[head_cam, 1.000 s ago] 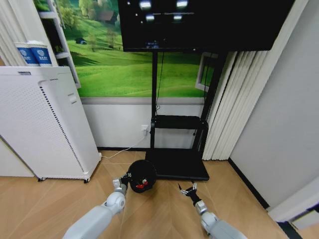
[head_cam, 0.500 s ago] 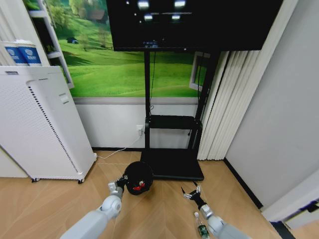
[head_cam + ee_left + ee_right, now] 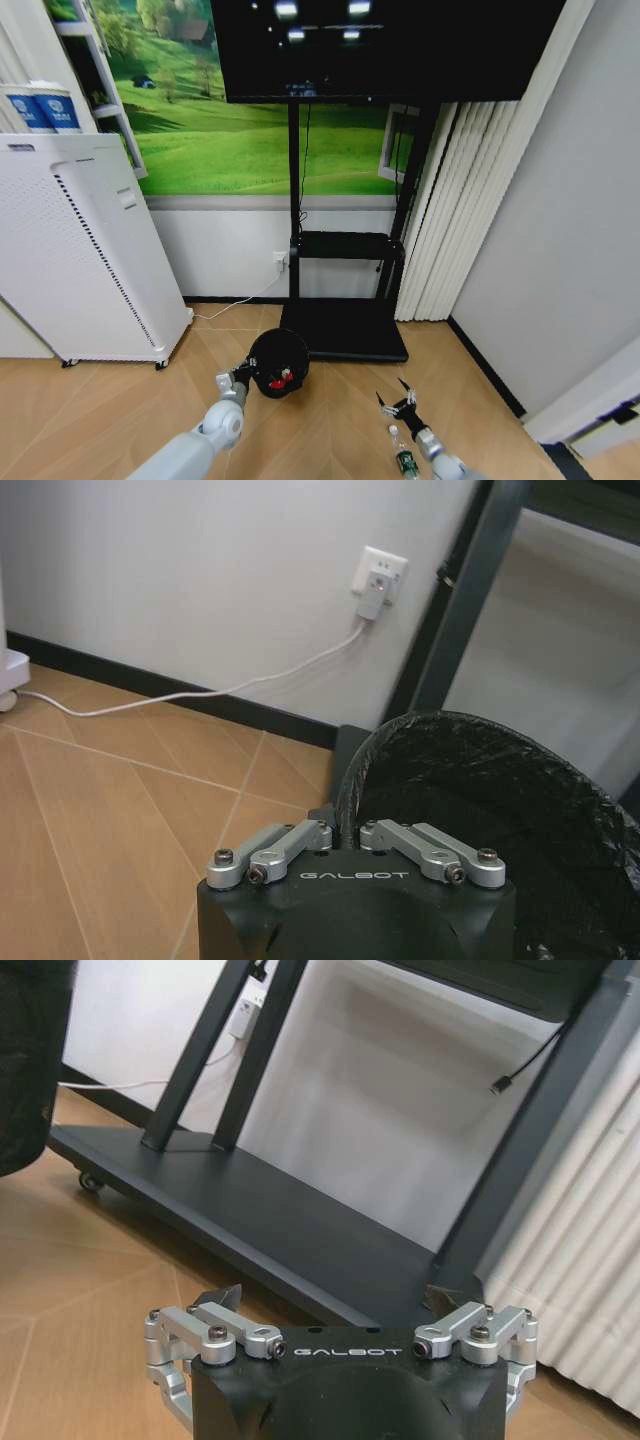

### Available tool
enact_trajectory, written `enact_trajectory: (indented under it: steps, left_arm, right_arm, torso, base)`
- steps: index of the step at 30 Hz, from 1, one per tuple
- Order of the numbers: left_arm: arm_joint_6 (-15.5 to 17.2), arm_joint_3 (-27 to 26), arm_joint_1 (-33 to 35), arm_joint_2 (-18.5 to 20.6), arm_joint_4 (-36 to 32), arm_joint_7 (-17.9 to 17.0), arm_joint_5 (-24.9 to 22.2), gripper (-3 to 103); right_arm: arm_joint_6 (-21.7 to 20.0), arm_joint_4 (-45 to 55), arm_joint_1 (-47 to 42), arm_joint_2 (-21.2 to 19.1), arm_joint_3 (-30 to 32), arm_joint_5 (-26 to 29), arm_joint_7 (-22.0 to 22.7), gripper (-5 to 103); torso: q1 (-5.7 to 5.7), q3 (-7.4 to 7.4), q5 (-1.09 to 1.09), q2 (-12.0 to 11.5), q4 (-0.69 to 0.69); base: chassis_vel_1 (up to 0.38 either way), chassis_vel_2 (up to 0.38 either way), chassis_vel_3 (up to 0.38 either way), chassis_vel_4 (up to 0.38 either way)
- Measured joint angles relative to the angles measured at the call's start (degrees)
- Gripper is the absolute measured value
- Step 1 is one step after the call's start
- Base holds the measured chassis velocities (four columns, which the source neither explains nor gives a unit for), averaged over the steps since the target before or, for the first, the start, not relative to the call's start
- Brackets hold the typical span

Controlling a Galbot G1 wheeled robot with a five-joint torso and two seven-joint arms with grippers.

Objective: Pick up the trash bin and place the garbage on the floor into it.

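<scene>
The small round black trash bin (image 3: 278, 355) hangs just above the wood floor (image 3: 330, 420) in front of the TV stand. My left gripper (image 3: 243, 378) is shut on its near rim; the left wrist view shows the fingers (image 3: 300, 838) pinching the bag-lined rim of the bin (image 3: 480, 800). Red garbage pieces (image 3: 283, 378) lie inside the bin. A clear bottle with a green label (image 3: 404, 458) lies on the floor beside my right forearm. My right gripper (image 3: 403, 405) is open just beyond the bottle, its fingers (image 3: 222, 1305) spread wide and holding nothing.
The black TV stand base (image 3: 345, 335) sits right behind the bin; in the right wrist view the base (image 3: 260, 1220) is close ahead. A tall white perforated cabinet (image 3: 75, 250) stands left, white curtains (image 3: 440, 230) right. A cable (image 3: 200, 685) runs to a wall socket.
My right arm moved aside, bringing the bottle into view. My right gripper has dropped lower and nearer to the bottle. The left gripper still holds the bin in about the same spot.
</scene>
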Motion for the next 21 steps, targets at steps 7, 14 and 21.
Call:
enact_trajectory:
  steps: [7, 14, 21]
  left_arm:
    - [0.1, 2.2, 1.4, 1.9, -1.3, 0.0, 0.8, 7]
    - [0.1, 3.3, 1.9, 2.7, -1.9, 0.4, 1.1, 7]
    - [0.1, 3.4, 2.0, 2.8, -2.3, 0.4, 1.2, 7]
  right_arm:
    - [0.0, -0.7, -1.0, 0.0, 2.3, -1.0, 0.3, 100]
    - [0.0, 0.2, -3.5, 0.6, 4.0, -2.0, 0.9, 100]
    - [0.0, -1.1, -5.6, 1.0, 4.7, -4.4, 1.0, 100]
  torso:
    - [0.00, 0.00, -0.01, 0.0, 0.05]
    - [0.00, 0.00, -0.03, 0.0, 0.02]
    - [0.00, 0.00, -0.02, 0.0, 0.01]
  base:
    - [0.000, 0.000, 0.000, 0.000]
    - [0.000, 0.000, 0.000, 0.000]
    - [0.000, 0.000, 0.000, 0.000]
